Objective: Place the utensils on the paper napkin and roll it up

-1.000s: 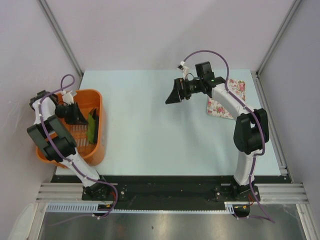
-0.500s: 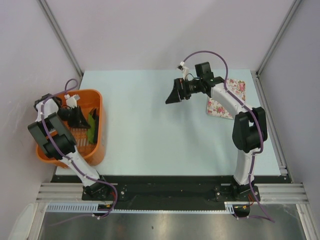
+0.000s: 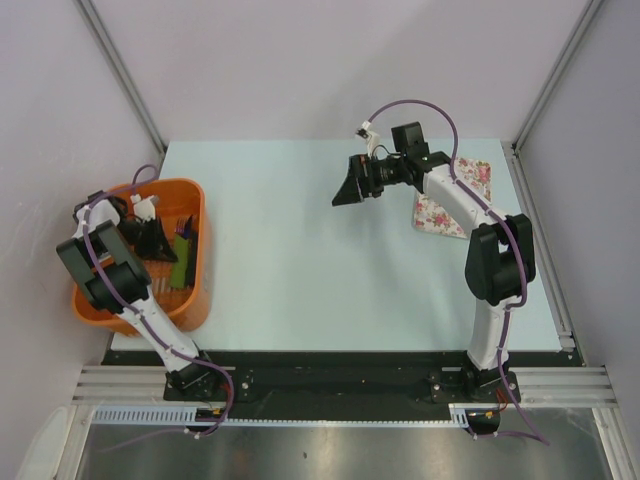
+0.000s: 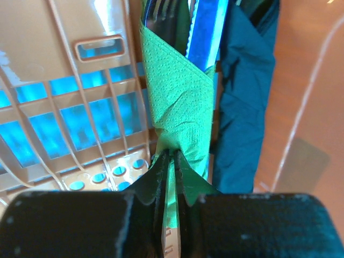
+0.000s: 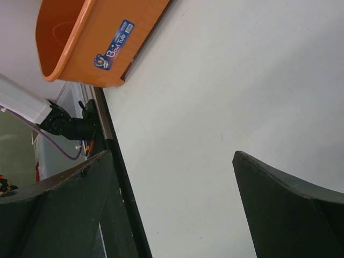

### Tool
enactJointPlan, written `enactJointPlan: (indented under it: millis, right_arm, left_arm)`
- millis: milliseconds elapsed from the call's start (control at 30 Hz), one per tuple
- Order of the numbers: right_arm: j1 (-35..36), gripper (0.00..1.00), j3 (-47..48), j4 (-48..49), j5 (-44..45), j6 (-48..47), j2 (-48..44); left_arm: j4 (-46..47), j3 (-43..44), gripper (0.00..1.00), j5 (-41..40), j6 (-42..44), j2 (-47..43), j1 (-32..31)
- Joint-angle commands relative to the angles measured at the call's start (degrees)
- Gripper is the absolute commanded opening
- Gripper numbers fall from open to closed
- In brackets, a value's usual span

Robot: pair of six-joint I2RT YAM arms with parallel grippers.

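The olive-green paper napkin point(image 4: 180, 107) lies folded in the orange basket point(image 3: 195, 200). My left gripper point(image 4: 170, 156) is shut on its near corner, with green paper pinched between the jaws. Utensils lie just beyond: dark fork tines point(image 4: 164, 16) and a serrated knife blade shining blue, partly tucked under the napkin's folded edge. From above, the left gripper point(image 3: 160, 243) sits inside the basket beside the napkin point(image 3: 184, 250). My right gripper point(image 3: 345, 190) hangs open over the table's middle; the right wrist view shows its gripper point(image 5: 172, 155) with nothing between its fingers.
A dark teal sheet point(image 4: 244, 97) lies to the right of the napkin in the basket. A pink-and-white floral pad point(image 3: 455, 200) lies at the table's back right, partly under the right arm. The basket's outer wall point(image 5: 97, 32) stands at the table's left edge.
The left gripper's jaws have closed tighter on the napkin and the wrist has shifted slightly within the basket, pulling the napkin lower. The right arm has not moved.
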Motion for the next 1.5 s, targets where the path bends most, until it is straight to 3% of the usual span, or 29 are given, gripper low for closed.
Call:
enactJointPlan:
  millis: [0,267,500,933,1133,1167,1233,1267,1367,1467]
  right_arm:
    - [-0.19,1.00,3.10,0.13,-0.41,-0.23,0.34]
    - [-0.19,1.00,2.92,-0.22,-0.06,-0.67,0.08]
    - [0.25,1.00,2.75,0.04,-0.24,-0.58,-0.01]
    - [0.34,1.00,1.78,1.01,0.38,-0.23,-1.86]
    - [-0.89,1.00,1.08,0.83,2.39,-0.49,-5.28]
    - [-1.15,1.00,0.56,0.66,2.92,-0.67,-5.81]
    - [-2.21,1.00,-0.06,0.57,4.24,-0.93,-8.09]
    - [-3.26,1.00,-0.41,0.57,4.59,-1.28,-9.05]
    - [-5.80,1.00,-1.82,-0.04,6.70,-2.69,-13.10]
    - [-8.00,1.00,-4.71,-0.49,8.72,-2.78,-17.93]
  left_arm:
    - [1.77,-0.93,0.11,-0.04,-1.35,1.51,-0.23]
    - [1.07,-0.93,0.15,1.99,-1.87,-0.42,-0.32]
    - [1.24,-1.90,0.29,3.92,-3.02,-5.08,-0.32]
    - [0.72,3.19,0.36,5.59,-5.47,-11.94,-0.40]
    - [0.28,9.16,0.53,8.31,-7.76,-17.74,-3.91]
    - [-0.51,10.39,0.69,8.66,-8.03,-18.18,-4.62]
    - [-1.39,14.07,0.73,9.28,-8.90,-19.41,-6.90]
    - [-1.66,15.31,0.84,9.98,-9.26,-19.85,-7.61]
    - [-1.84,19.36,1.00,8.85,-10.84,-22.13,-11.12]
    - [-1.57,21.39,1.00,5.70,-12.85,-24.24,-16.04]
